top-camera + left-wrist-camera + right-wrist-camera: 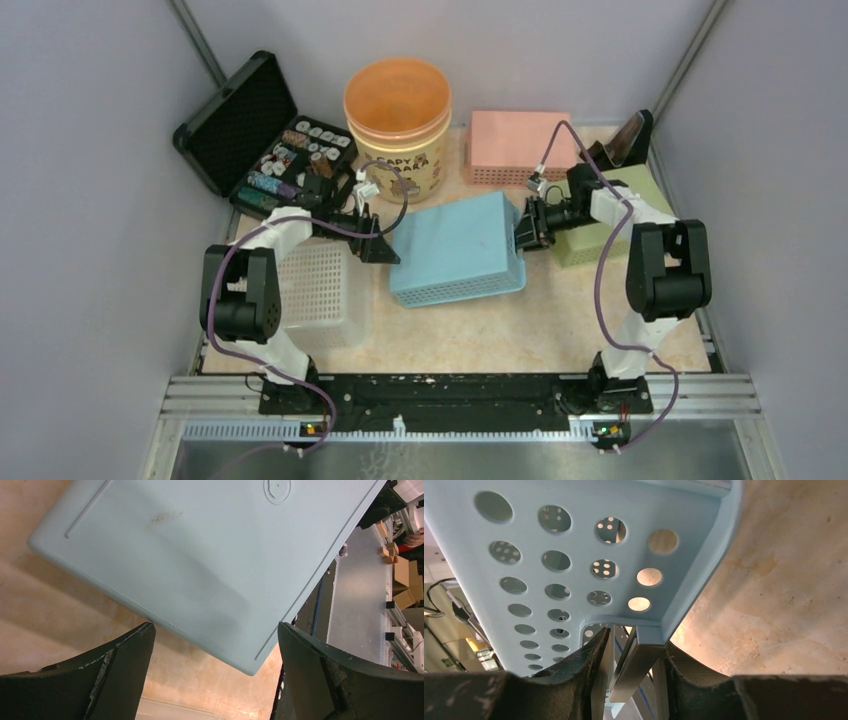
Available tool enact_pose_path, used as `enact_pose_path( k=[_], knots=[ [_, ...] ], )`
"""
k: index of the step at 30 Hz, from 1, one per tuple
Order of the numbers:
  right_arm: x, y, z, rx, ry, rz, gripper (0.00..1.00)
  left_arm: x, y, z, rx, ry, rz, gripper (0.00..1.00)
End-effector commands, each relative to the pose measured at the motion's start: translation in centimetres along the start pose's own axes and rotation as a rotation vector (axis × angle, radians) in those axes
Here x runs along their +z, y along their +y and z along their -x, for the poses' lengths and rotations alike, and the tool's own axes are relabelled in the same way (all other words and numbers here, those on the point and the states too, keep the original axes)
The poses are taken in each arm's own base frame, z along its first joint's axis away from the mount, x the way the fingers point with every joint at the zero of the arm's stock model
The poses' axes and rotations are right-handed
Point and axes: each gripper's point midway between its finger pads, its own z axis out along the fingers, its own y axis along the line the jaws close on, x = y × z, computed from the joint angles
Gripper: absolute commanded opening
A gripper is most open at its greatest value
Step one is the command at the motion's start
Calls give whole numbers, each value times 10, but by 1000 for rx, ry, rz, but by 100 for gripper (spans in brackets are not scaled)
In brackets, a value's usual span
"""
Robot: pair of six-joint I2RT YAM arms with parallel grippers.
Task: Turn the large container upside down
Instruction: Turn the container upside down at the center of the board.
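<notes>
Blue container [455,245] sits approx mid-bench [480,330], base facing up, perforated side wall twd near edge. Right end effector [524,227] is pinched narrow on rim at its right end. Left end effector [385,248] is spread wide just beside left end, fingers [125,650] not touching it. White basket [320,290] by left edge.

blue basket [455,250]: interior hidden in the top view; base runs off the top edge of the left wrist view
white basket [325,285]: left part hidden under the left arm [245,290]
green basket [578,250]: largely behind the right arm [665,265]
case [240,120]: contents too small to name
left end effector [215,630]: fingers cut by the bottom edge
</notes>
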Motion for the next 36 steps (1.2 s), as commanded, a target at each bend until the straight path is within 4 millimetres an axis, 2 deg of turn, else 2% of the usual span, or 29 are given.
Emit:
enact_pose_path(
  k=[1,16,27,36],
  knots=[
    [7,-4,0,-45,-11,8,35,-3,-6,8,62,-36,-20,99],
    [11,-9,-4,-107,-41,12,37,0,-4,4,59,-40,-28,99],
    [11,-37,-7,-118,-57,-129,40,2,4,-4,37,-23,-12,99],
    [15,-44,-11,-100,-38,-121,47,3,2,-7,25,-21,-20,99]
  ],
)
